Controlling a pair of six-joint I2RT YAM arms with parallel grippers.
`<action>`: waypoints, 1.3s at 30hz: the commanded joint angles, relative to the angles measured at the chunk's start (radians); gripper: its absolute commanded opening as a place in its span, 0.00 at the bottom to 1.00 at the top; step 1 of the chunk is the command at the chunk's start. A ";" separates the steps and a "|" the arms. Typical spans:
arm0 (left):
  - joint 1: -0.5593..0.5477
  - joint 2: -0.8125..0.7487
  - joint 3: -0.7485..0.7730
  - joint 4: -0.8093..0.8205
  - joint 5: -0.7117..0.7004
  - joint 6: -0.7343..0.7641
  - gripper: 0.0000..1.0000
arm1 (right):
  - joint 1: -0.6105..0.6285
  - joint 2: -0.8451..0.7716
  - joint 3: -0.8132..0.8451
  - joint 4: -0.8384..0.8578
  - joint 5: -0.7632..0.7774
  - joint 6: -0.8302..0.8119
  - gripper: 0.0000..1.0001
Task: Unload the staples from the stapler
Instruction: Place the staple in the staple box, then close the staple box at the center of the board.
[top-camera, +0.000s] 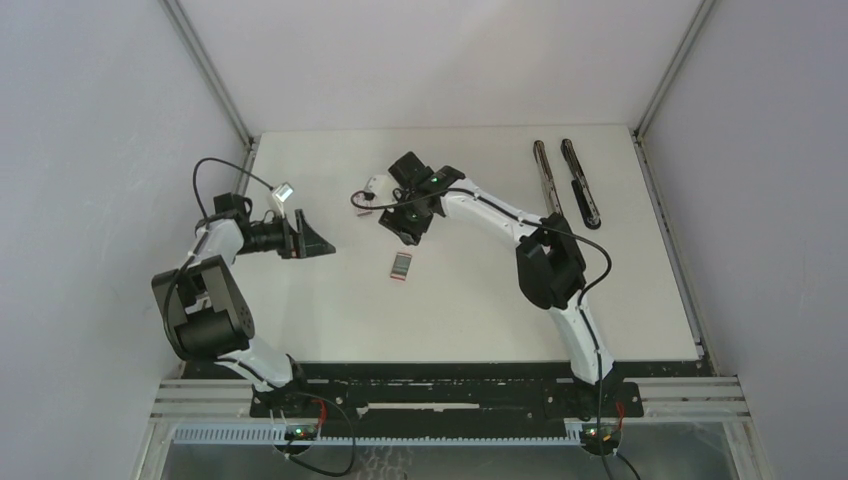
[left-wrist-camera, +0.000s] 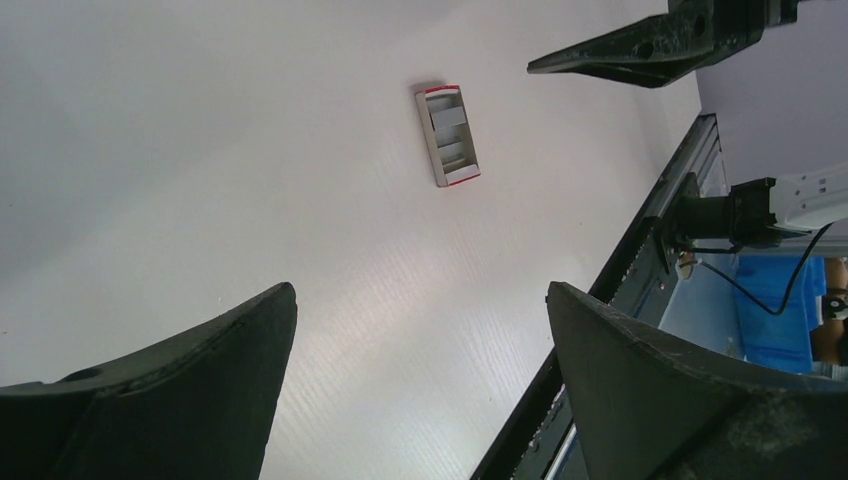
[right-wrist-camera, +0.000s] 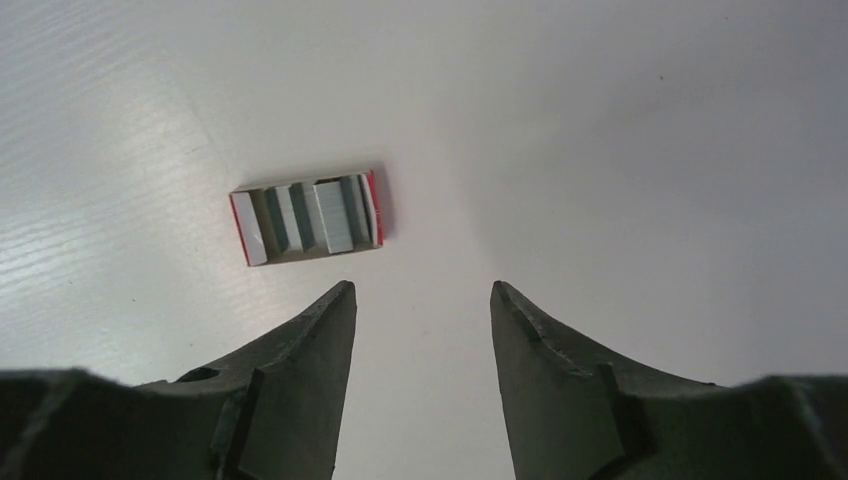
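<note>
Well, the white worktop (top-camera: 480, 320) is the biggest thing here. The stapler (top-camera: 582, 190) lies open in two long halves at its far right side, with one half close to my right arm's elbow. My left gripper (left-wrist-camera: 420, 290) hangs off to the left with its fingers spread wide and nothing in them. My right gripper (right-wrist-camera: 421, 285) is over the middle of the worktop. Its fingers are partly apart, and nothing is between them either. Just past its tips sits the small red-and-white box (right-wrist-camera: 247, 228), and the staples (right-wrist-camera: 330, 215) lie inside it as a few grey strips.

So I think this drop-off is about done. To do it well, I should lift the right arm straight up, so a finger does not bump the box and tip the strips out. I cannot tell from here if more staples sit in the stapler, so I would look there next, going slowly.
</note>
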 joint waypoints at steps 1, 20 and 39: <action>-0.048 0.003 -0.021 0.042 -0.008 0.006 1.00 | -0.017 -0.063 -0.018 0.008 -0.015 0.018 0.56; -0.425 0.163 0.037 0.165 -0.263 -0.143 1.00 | -0.196 -0.334 -0.264 0.057 0.025 0.043 0.86; -0.640 0.267 0.113 0.207 -0.308 -0.236 1.00 | -0.303 -0.562 -0.443 0.122 -0.019 0.028 0.88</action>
